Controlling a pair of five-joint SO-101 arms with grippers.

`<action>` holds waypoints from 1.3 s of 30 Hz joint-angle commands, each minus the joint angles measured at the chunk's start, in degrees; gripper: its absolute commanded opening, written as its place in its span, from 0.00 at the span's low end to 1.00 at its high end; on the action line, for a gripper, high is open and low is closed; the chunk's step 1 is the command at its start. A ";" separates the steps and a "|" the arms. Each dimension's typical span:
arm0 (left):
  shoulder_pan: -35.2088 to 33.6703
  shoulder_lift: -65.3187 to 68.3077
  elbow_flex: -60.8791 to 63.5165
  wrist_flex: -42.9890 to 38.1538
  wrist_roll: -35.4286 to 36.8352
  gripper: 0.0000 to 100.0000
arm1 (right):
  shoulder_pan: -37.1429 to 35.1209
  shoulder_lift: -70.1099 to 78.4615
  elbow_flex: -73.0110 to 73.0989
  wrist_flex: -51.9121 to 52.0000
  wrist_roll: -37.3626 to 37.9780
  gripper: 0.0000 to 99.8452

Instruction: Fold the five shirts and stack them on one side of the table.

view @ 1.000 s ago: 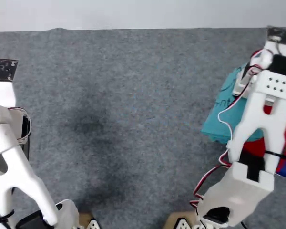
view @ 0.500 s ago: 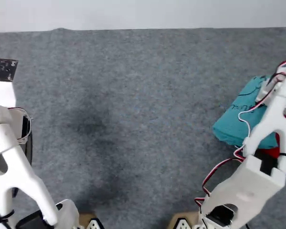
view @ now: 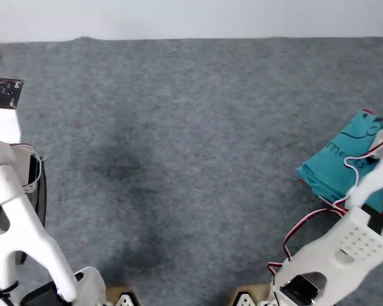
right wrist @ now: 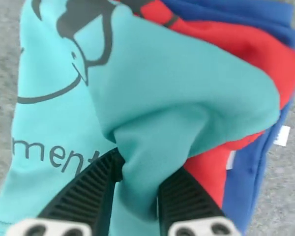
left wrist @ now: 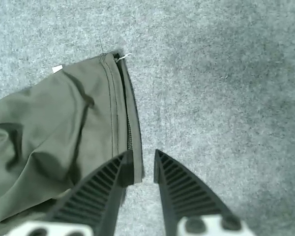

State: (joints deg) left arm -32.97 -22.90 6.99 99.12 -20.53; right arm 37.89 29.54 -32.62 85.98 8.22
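Grey felt surface (view: 191, 115) carries everything. Right gripper (right wrist: 137, 194), nearly closed, pinches a soft fold of the teal printed cotton shirt (right wrist: 187, 88), stacked on a folded red shirt (right wrist: 226, 39) and blue shirt (right wrist: 250, 162) at the overhead frame's right edge. Left gripper (left wrist: 143, 169), narrowly parted, hovers well above the stitched hem of a crumpled olive-green shirt (left wrist: 54, 128), which looks not yet folded.

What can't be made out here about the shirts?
Teal shirt, high view: partly covered by the right arm and cut by the edge.
Red shirt and blue shirt, right wrist view: mostly under the teal one; folds unclear.
Green shirt, left wrist view: cut by the edge; folded or not, unclear.
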 commanded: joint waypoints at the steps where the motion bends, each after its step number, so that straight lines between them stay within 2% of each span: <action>1: 0.35 -1.76 -0.31 1.23 -0.53 0.08 | 2.07 -1.63 -0.79 -0.22 0.70 0.01; 12: 0.35 -1.76 -0.31 1.32 -0.53 0.08 | 3.21 -7.34 -0.70 0.04 3.16 0.01; 23: 0.09 -1.85 -0.31 1.32 -0.53 0.08 | 6.81 -1.54 -0.70 -3.65 5.19 0.01; 25: 0.09 -1.85 -0.31 1.32 -0.53 0.08 | 6.73 -1.54 -0.70 -2.95 4.92 0.05; 27: 0.26 -1.85 -0.31 1.32 -0.53 0.08 | 6.64 -2.24 -1.14 -1.63 4.22 0.14; 32: 0.35 -1.85 -0.31 1.32 -0.53 0.08 | 3.91 -6.37 -3.96 2.33 -3.52 0.33; 37: 0.35 -1.85 -0.31 1.32 -0.53 0.08 | -2.33 -13.76 -7.47 10.07 -5.80 0.33; 39: 0.35 -1.85 -0.31 1.32 -0.53 0.08 | -6.20 -15.60 -7.47 13.85 -5.80 0.31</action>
State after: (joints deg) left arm -32.97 -22.90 6.99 99.12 -20.53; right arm 36.66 19.69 -36.92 95.38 3.21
